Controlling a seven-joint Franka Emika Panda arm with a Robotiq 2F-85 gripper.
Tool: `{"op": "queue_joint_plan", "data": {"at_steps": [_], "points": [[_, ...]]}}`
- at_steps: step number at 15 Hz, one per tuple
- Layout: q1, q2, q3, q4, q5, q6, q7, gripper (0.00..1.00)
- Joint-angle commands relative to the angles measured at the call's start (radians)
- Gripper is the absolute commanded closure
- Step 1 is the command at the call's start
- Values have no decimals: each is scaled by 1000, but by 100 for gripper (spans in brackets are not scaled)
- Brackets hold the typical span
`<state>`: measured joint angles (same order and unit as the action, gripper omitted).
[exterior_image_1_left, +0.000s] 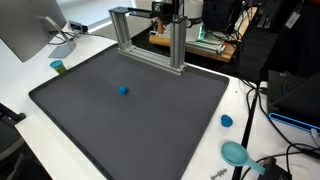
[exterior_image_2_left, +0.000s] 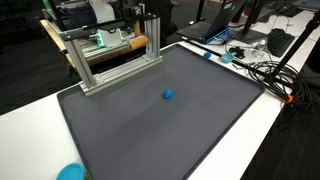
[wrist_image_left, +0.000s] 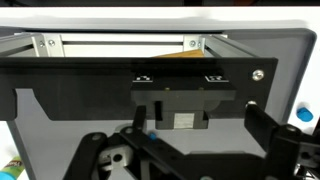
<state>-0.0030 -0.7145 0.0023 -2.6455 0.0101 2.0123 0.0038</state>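
Small blue ball (exterior_image_1_left: 123, 89): lies alone near the middle of the dark grey mat (exterior_image_1_left: 90, 120), touched by nothing; shows the same in both exterior views (exterior_image_2_left: 168, 95). Claw (wrist_image_left: 190, 150): seen only in the wrist view, hanging over the mat and clear of its surface; black fingers (wrist_image_left: 285, 145) spread wide apart, clasping nothing; out of sight in both exterior views. Aluminium frame (exterior_image_1_left: 178, 50): stands upright along the far edge of the mat, well apart from the ball; runs across the top of the wrist view (wrist_image_left: 120, 44). Blue lump (exterior_image_1_left: 227, 121): lies just off the mat, on the white table (exterior_image_1_left: 250, 100) beside a side edge of the mat. Teal scoop (exterior_image_1_left: 236, 153): rests off the mat, near the same side edge as the lump. Green cylinder (exterior_image_1_left: 58, 67): stands just off the mat along the opposite side edge. Monitor (exterior_image_1_left: 30, 30): stands beyond the mat, behind the green cylinder.
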Motion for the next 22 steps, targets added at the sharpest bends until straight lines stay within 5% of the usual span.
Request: {"op": "queue_joint_plan", "data": {"at_steps": [1, 15, 22], "points": [[-21, -1, 19, -5, -30, 8, 38, 0], [-39, 16, 66, -49, -57, 127, 148, 0], [-35, 7, 63, -78, -47, 132, 162, 13]]}}
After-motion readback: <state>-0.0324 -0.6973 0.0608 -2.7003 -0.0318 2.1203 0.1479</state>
